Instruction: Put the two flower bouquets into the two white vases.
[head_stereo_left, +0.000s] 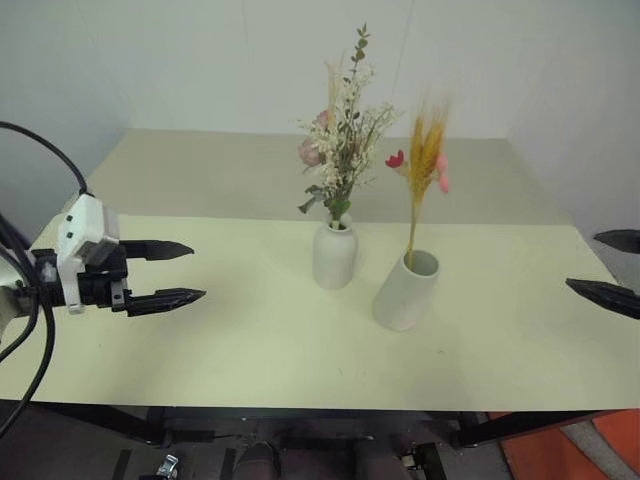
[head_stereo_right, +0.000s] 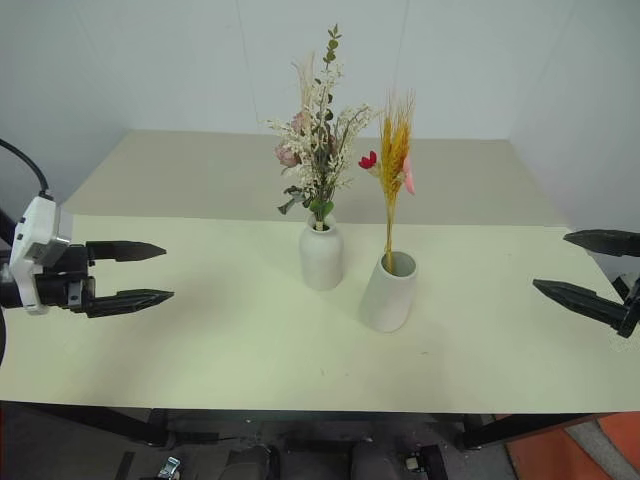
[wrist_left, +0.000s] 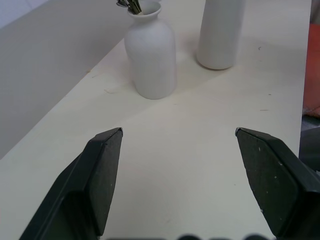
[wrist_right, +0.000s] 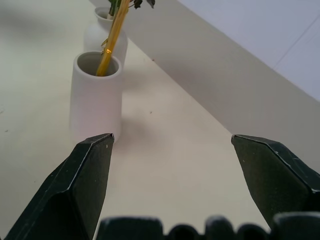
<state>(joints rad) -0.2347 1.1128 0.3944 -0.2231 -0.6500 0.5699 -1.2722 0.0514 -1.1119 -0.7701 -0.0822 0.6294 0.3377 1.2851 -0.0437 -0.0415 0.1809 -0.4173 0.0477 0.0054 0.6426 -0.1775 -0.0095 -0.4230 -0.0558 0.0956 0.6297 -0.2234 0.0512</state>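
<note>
A bottle-shaped white vase (head_stereo_left: 334, 255) stands mid-table and holds the bushy bouquet (head_stereo_left: 341, 140) of pink rose, cream sprigs and green leaves. To its right a wide-mouthed white vase (head_stereo_left: 406, 290) stands and holds the slim yellow-stalked bouquet (head_stereo_left: 424, 165) with small pink-red blossoms. My left gripper (head_stereo_left: 190, 272) hovers open over the table's left side, well away from the vases, with nothing between its fingers. My right gripper (head_stereo_right: 570, 268) is open at the table's right edge, also empty. Both vases appear in the left wrist view (wrist_left: 150, 55) and the right wrist view (wrist_right: 96, 95).
The cream table (head_stereo_left: 250, 340) has bare surface around both vases. A second, slightly darker table surface (head_stereo_left: 200, 170) extends behind it up to the white wall. An orange object (head_stereo_left: 600, 445) sits below the front right edge.
</note>
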